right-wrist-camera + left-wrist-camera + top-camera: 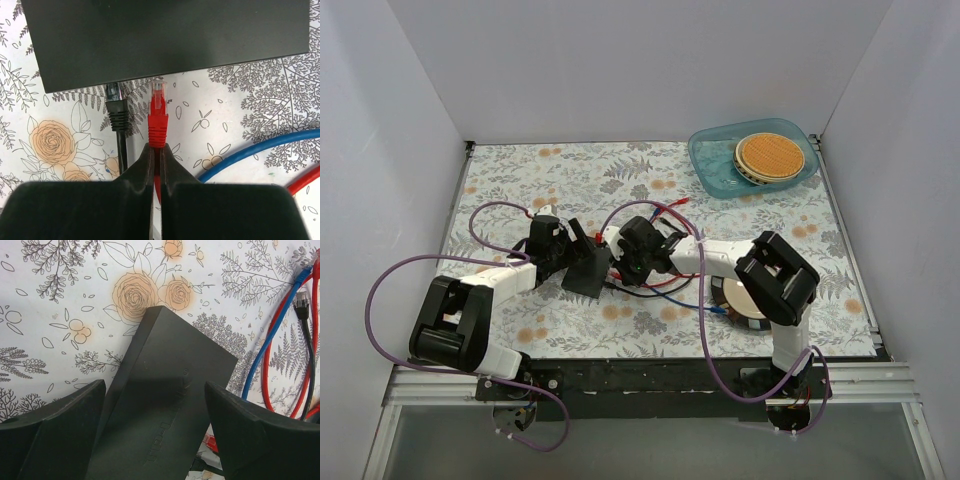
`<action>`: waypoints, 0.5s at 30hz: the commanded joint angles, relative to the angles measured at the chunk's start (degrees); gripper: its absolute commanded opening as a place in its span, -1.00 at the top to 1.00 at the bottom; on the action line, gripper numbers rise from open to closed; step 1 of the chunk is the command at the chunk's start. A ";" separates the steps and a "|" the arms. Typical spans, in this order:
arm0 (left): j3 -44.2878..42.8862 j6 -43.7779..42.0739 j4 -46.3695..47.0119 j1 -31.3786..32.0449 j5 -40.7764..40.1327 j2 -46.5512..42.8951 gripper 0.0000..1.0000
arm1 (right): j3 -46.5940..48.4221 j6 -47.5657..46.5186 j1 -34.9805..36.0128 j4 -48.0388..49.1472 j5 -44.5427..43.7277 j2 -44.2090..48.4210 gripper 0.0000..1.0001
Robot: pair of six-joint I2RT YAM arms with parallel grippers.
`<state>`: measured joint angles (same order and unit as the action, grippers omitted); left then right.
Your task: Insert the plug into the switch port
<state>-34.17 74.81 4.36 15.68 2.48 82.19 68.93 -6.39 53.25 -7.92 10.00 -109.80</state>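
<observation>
Here the red plug (158, 112), pinched in the right jaws, runs lengthwise straight toward the switch (165, 40), its clear tip just short of the box's edge on the worktop (240, 115). The right wrist view shows this most clearly. The switch port is hidden in every view. The left jaws stand wide astride the switch; they do not grip it.

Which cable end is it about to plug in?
Find the black box on the flowered table. Just short of its edge, the right gripper pinches the red plug; the black plug beside it is ungripped.
</observation>
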 commanded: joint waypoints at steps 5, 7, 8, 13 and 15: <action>1.04 1.31 2.05 -0.30 1.30 -0.37 -0.59 | 5.86 1.03 1.41 -7.62 -2.62 -1.91 0.97; 1.39 1.39 2.41 -0.30 1.65 -0.45 -0.58 | 6.57 1.38 1.50 -8.33 -3.23 -2.61 0.97; 1.65 1.40 2.67 -0.39 1.91 -0.37 -0.59 | 7.18 1.47 1.50 -8.86 -3.49 -2.87 0.97; 2.79 1.40 3.90 -0.30 2.79 -0.45 -0.59 | 9.82 1.82 1.68 -11.06 -4.20 -4.63 0.97; 2.88 1.48 3.90 -0.30 2.70 -0.45 -0.59 | 11.57 2.26 1.68 -12.28 -5.16 -5.33 0.97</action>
<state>-32.25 76.09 7.62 15.57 4.34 82.19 76.51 -5.37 54.52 -16.95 6.76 -113.34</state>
